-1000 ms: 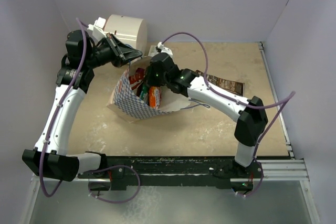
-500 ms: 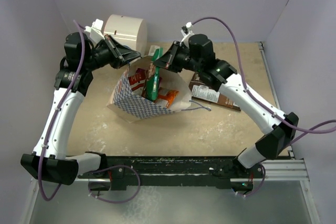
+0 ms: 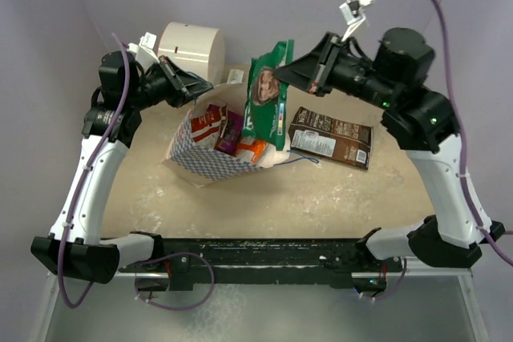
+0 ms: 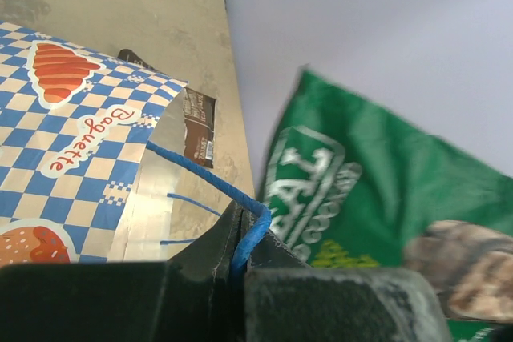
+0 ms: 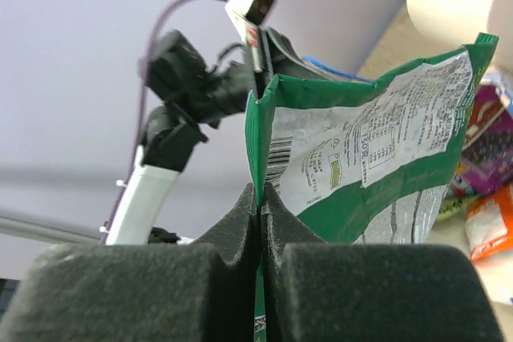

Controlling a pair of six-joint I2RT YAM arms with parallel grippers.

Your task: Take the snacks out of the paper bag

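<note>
Jaws clamped, right gripper [image 5: 258, 204] is lifting green packet [image 3: 267, 94], newly out of paper bag [image 3: 200, 163]; left gripper [image 4: 239, 258] is pinching its cord handle [image 4: 200, 175], other packets [image 3: 220, 127] remaining inside.

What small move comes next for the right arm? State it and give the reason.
Probably swing the right gripper rightward and lower the green packet onto the table near the brown packet. The packet hangs pinched above the paper bag, which the left gripper holds by its cord handle, and the brown packet lies flat outside.
</note>
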